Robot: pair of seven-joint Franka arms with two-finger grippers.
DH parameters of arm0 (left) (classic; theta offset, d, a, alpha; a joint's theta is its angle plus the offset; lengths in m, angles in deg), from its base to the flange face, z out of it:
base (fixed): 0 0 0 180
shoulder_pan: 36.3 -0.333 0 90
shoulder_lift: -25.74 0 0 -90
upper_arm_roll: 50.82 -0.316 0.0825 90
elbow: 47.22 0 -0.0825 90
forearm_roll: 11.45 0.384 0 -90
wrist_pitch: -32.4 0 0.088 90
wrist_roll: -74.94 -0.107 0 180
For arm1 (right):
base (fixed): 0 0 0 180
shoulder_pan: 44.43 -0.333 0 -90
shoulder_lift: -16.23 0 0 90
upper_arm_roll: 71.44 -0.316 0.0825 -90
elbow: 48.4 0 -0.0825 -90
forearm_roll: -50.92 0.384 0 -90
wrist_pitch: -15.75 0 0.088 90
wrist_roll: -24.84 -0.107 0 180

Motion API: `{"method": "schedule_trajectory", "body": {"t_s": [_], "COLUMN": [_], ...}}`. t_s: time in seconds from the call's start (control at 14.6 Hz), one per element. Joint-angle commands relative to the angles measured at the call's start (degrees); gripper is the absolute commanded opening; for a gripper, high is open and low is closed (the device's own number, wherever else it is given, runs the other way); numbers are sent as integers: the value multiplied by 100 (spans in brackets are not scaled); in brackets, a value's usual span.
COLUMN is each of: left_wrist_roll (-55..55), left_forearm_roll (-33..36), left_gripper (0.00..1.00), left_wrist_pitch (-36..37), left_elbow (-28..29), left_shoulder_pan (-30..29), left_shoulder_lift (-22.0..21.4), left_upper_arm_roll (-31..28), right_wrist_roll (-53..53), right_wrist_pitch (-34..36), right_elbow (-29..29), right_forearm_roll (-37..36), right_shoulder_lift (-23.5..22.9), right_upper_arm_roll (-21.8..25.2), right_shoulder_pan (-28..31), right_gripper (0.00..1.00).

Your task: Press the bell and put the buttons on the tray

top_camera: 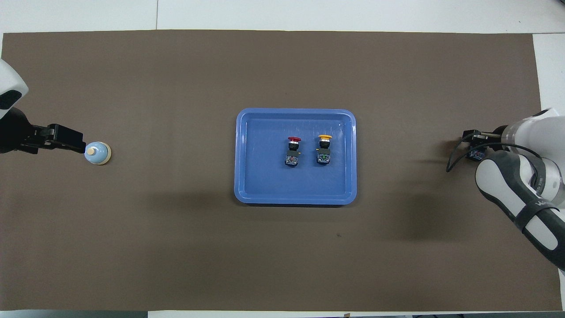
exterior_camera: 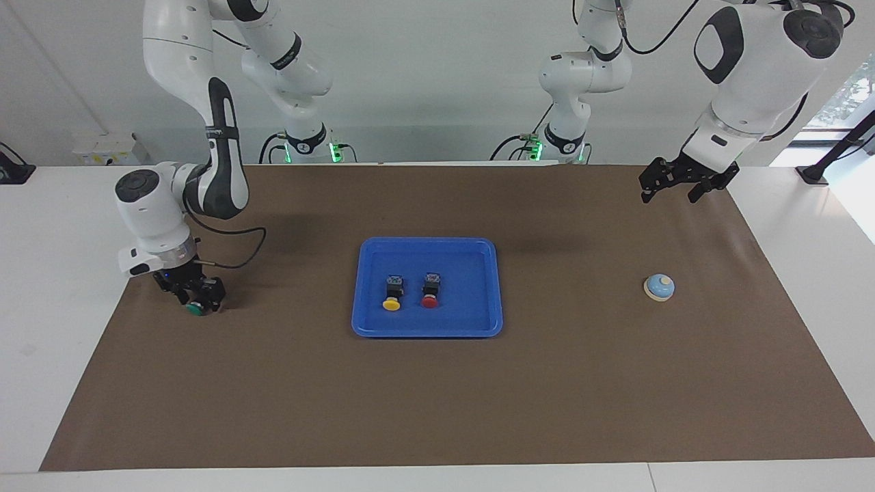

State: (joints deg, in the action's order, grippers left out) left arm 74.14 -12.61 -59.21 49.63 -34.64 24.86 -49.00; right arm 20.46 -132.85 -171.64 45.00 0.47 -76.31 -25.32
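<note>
The blue tray (exterior_camera: 472, 270) (top_camera: 265, 176) lies mid-table. A yellow button (exterior_camera: 392, 295) (top_camera: 324, 149) and a red button (exterior_camera: 430, 292) (top_camera: 293, 151) lie side by side in it. On the brown mat toward the right arm's end sits the green button (exterior_camera: 197, 308) (top_camera: 476, 154). My right gripper (exterior_camera: 198, 295) (top_camera: 474, 148) is low over it, and its body hides most of the button. The light-blue bell (exterior_camera: 659, 287) (top_camera: 98, 153) stands toward the left arm's end. My left gripper (exterior_camera: 670, 193) (top_camera: 70, 140) waits, open, raised over the mat near the bell.
A brown mat (exterior_camera: 437, 396) covers most of the white table. A black cable (exterior_camera: 232, 256) loops from the right wrist over the mat, nearer the robots than the green button.
</note>
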Motion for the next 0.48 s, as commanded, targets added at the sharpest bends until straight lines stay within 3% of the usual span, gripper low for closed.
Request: {"method": "schedule_trajectory", "body": {"t_s": [0.0, 0.07, 0.14, 0.41], "left_wrist_roll": [63, 63, 63, 63], "left_forearm_roll": [54, 54, 54, 54], "left_gripper": [100, 100, 100, 100], "left_wrist_pitch": [-41, -41, -41, -41], "left_elbow": [1, 9, 1, 9], "left_shoulder_pan": [10, 10, 10, 10], "left_shoulder_lift": [-52, -52, -52, -52], "left_upper_arm_roll": [-15, -15, -15, -15], "right_wrist_roll": [-107, -115, -107, -115], "right_wrist_pitch": [-81, -73, -64, 41], "right_elbow": [-139, -139, -139, -61], "right_forearm_roll": [-5, -5, -5, 4], "right_shoulder_lift": [65, 65, 65, 117], "right_upper_arm_roll": [-102, -102, -102, -128], "right_shoulder_pan": [111, 102, 102, 32], "right_gripper": [35, 9, 0, 0]}}
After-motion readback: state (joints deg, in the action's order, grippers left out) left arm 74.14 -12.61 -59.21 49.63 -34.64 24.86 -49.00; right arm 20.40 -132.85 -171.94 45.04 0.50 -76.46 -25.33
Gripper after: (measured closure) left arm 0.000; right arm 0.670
